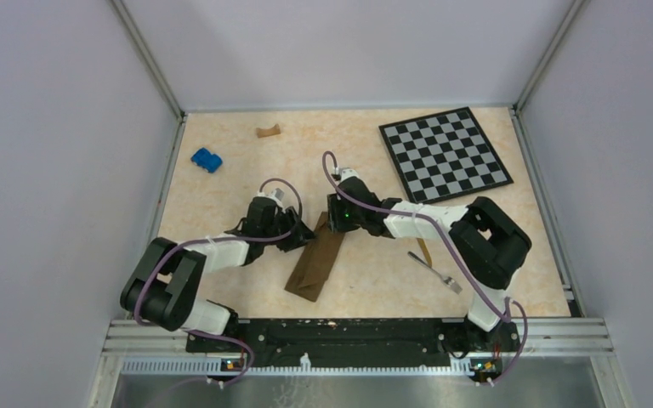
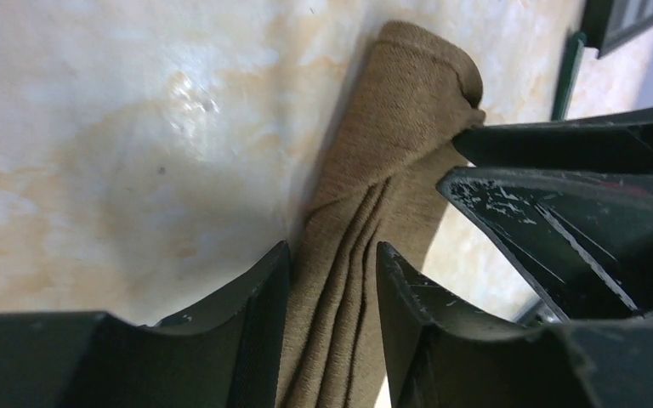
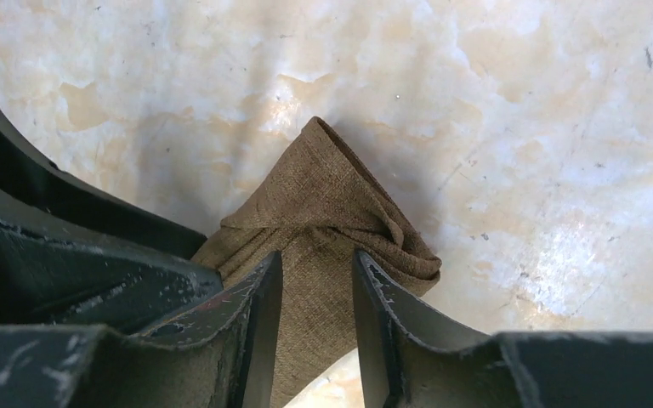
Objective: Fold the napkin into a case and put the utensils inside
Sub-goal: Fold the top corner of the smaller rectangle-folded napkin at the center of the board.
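The dark-brown napkin (image 1: pixel 316 265) lies as a narrow layered strip, the case, at the table's near middle. Its far end is bunched up where both grippers meet. My left gripper (image 1: pixel 300 235) is part open at the strip's layered edge (image 2: pixel 333 251). My right gripper (image 1: pixel 330 223) is part open over the same end (image 3: pixel 317 259), just beside the left one. The cloth's end lies low with a flap folded over. The silver fork (image 1: pixel 436 270) lies on the table to the right. The knife's brownish handle (image 1: pixel 425 252) shows next to it, partly hidden under the right arm.
A checkerboard (image 1: pixel 444 153) lies at the back right. A small blue block (image 1: pixel 207 159) sits at the back left and a small tan piece (image 1: pixel 267 131) near the back wall. Metal rails edge the table on the left, right and front.
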You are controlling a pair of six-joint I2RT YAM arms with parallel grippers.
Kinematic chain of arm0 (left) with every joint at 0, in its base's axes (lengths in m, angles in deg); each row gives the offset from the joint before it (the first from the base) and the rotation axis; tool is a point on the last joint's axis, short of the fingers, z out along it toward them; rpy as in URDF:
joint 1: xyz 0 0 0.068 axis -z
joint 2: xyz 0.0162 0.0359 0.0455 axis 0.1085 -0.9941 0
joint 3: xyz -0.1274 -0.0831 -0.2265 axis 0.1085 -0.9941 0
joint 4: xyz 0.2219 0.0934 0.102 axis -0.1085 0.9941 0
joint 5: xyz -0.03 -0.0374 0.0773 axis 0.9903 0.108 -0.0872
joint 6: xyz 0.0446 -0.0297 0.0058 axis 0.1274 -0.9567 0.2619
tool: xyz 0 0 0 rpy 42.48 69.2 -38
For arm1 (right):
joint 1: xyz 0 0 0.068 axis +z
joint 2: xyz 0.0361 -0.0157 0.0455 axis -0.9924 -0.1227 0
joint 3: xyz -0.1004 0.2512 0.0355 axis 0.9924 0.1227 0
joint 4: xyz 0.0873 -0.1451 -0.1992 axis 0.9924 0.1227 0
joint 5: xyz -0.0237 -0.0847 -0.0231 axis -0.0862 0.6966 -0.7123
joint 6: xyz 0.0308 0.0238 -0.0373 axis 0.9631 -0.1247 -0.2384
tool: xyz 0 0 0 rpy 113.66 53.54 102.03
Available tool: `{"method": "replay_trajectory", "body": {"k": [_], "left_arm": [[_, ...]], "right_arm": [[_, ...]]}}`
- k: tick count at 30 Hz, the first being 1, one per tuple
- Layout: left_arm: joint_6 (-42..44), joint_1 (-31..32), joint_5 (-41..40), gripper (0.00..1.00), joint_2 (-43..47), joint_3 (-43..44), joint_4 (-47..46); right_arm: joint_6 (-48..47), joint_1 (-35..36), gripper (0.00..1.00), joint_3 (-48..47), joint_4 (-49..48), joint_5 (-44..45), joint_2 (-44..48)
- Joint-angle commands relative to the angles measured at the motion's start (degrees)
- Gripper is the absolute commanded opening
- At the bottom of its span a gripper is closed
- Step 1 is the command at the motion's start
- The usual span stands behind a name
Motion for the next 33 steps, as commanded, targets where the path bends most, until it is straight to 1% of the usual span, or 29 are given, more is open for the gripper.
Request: {"method": "replay_trajectory", "body": {"k": [1,5,7,8,12,14,16,18,22,24,27,30,33], "left_arm": [[-4.10,0.86,6.13,0.47,-1.33,-3.83,-6.57],[-8.48,3.04,6.48,0.36,-2.53,-6.89,-11.52],[-10.42,3.58,6.34,0.33,-2.14,-8.68,-15.03],[-10.83,3.96,5.96,0.31,-1.90,-8.93,-15.28],[-10.82,4.78,5.16,0.30,-1.64,-8.50,-14.49],[-10.71,4.81,4.32,0.33,-0.82,-8.52,-13.77],[-10.41,4.74,3.53,0.34,-0.12,-8.45,-13.00],[-10.39,4.78,3.34,0.34,-0.33,-8.28,-12.81],[-10.93,4.75,3.18,0.27,-1.04,-8.41,-13.43],[-11.30,4.75,2.72,0.24,-0.70,-8.67,-13.56],[-11.27,4.79,2.59,0.25,-0.26,-8.70,-13.18],[-11.44,4.88,2.53,0.26,0.26,-8.99,-13.14],[-11.68,4.83,2.06,0.23,0.18,-9.42,-13.42]], "right_arm": [[4.81,-0.19,0.35,-0.05,0.97,-1.00,2.72],[3.37,-0.50,0.27,-0.77,-0.46,-2.73,0.11],[1.81,-0.54,0.26,-0.95,-2.83,-4.67,-1.16],[1.14,-0.50,0.26,-1.28,-3.56,-5.52,-1.84],[-1.26,-0.54,0.25,-4.00,-2.68,-8.13,-3.19],[-2.00,-0.50,0.28,-3.93,-1.50,-7.57,-1.16],[-2.49,-0.50,0.30,-3.76,1.87,-7.04,0.80],[-2.51,-0.50,0.31,-2.90,4.19,-6.35,2.71],[-1.31,-0.50,0.32,-0.13,5.30,-5.56,5.33],[-0.82,-0.51,0.32,0.93,5.36,-5.16,5.26],[-0.20,-0.46,0.32,1.83,2.94,-6.60,4.39],[0.27,0.20,0.32,0.84,2.16,-6.91,2.32],[0.34,1.15,0.32,-0.15,1.41,-6.50,0.26]]}}
